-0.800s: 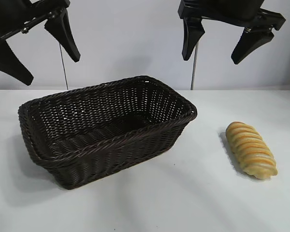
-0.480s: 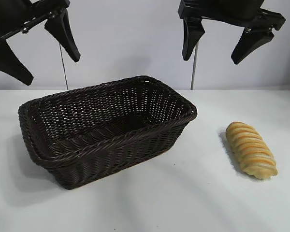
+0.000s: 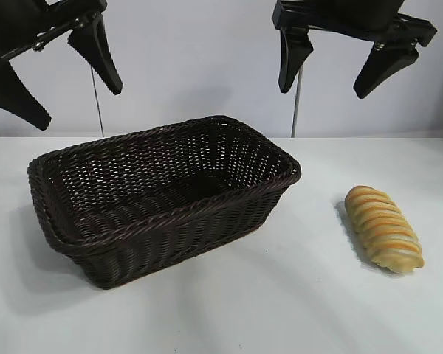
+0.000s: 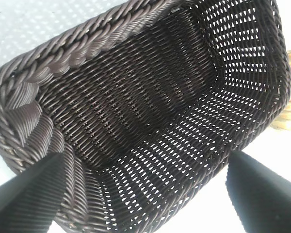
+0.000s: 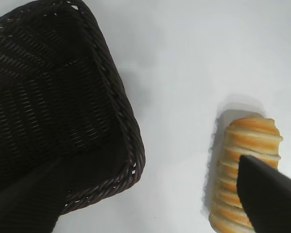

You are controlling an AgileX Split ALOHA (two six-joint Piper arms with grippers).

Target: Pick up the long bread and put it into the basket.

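Exterior view: the long bread [image 3: 383,228], a golden loaf banded with orange-brown ridges, lies on the white tabletop [image 3: 295,310] at the right of the scene, one tapered end pointing toward the far side and the other toward the near right. It sits apart from the basket [image 3: 159,198], with bare tabletop between them. The dark brown wicker basket stands left of centre, set at an angle, its braided rim unbroken and its interior holding nothing.

High above the basket's left end hangs the left gripper [image 3: 63,77], its two black fingers spread wide and clear of the weave. The right gripper [image 3: 338,70] hangs high above the gap between basket and loaf, its fingers likewise parted and holding nothing.

From the left wrist, the basket [image 4: 150,111] fills the frame, seen down into its woven floor, with a sliver of the long bread [image 4: 290,97] showing beyond its far wall. From the right wrist, the long bread [image 5: 245,170] lies beside one corner of the basket [image 5: 63,107], and one dark fingertip overlaps the loaf's near end in the frame.
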